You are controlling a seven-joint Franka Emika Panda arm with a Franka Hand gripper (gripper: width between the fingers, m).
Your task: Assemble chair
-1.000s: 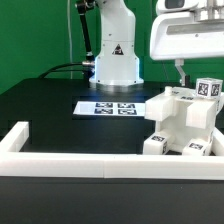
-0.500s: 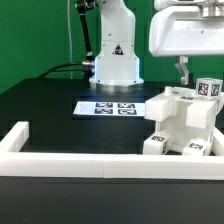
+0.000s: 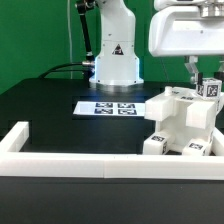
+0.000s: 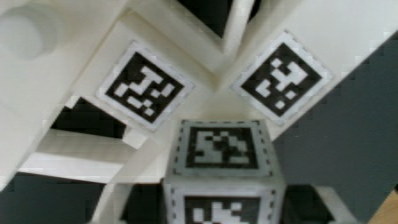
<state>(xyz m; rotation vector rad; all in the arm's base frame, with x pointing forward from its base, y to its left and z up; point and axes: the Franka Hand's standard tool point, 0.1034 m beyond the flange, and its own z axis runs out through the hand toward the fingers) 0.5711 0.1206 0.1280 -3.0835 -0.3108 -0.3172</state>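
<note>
One claw clamped shut on the small tagged block, perched atop the chair assembly, marker board lay beside that assembly.

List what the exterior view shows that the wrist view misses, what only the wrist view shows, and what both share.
Exterior only: the robot base, marker board, white border rail and whole chair assembly. Wrist only: the sharp patterns of two tags on slanted white faces. Both: the gripper's fingers and the tagged block they grip, atop the chair assembly.
</note>
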